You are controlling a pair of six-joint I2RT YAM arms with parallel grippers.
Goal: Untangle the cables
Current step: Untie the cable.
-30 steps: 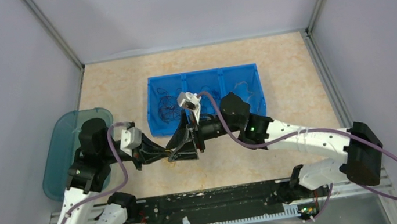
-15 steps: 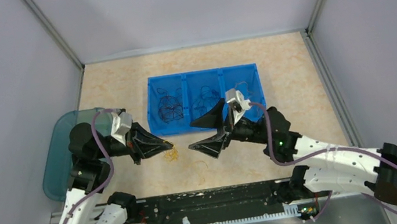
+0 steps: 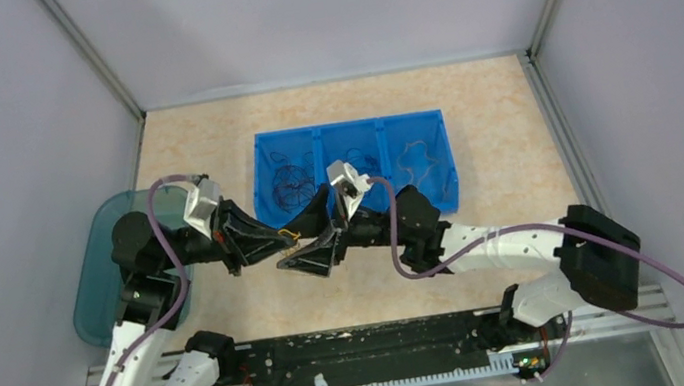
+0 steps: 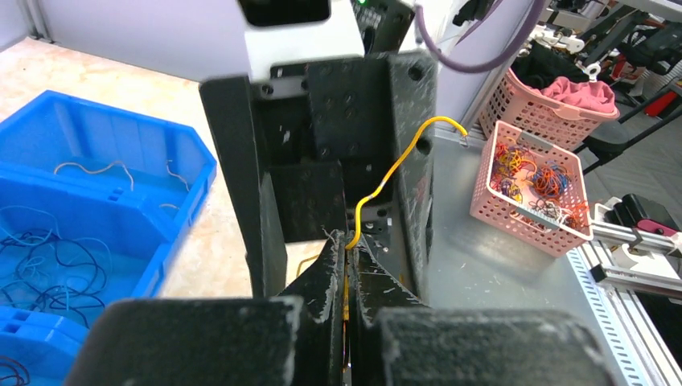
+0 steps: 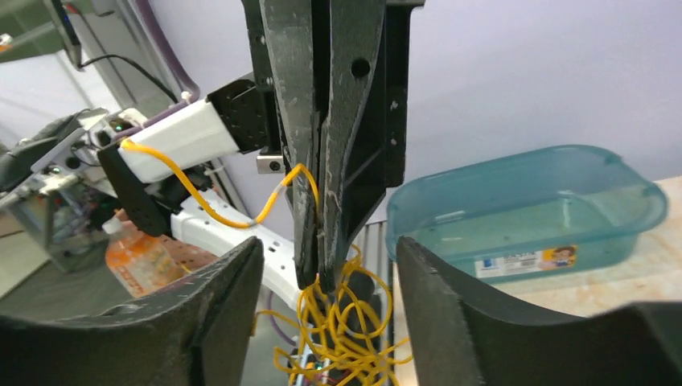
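Observation:
A tangle of yellow cables [image 5: 346,338] hangs from my left gripper [image 4: 347,245], which is shut on it; one yellow strand [image 4: 394,169] curls up past the pinch. In the top view the left gripper [image 3: 286,251] points right, just in front of the blue bin [image 3: 346,125]. My right gripper [image 5: 326,257] is open, its two fingers [image 5: 225,305] standing either side of the left fingertips and the tangle without touching them. From above, the right gripper [image 3: 300,244] faces left. Black cables [image 3: 291,185] and pale ones [image 3: 413,155] lie in the bin's compartments.
A teal plastic tub [image 3: 113,245] sits at the table's left edge, behind the left arm. A pink basket [image 4: 531,185] of coloured wires stands off the table. Purple-grey arm cables [image 3: 395,236] loop over both wrists.
The grippers parted, the left keeping the yellow tangle and the right swinging off to the right with its jaws open. The right has now come back left, around the left fingertips.

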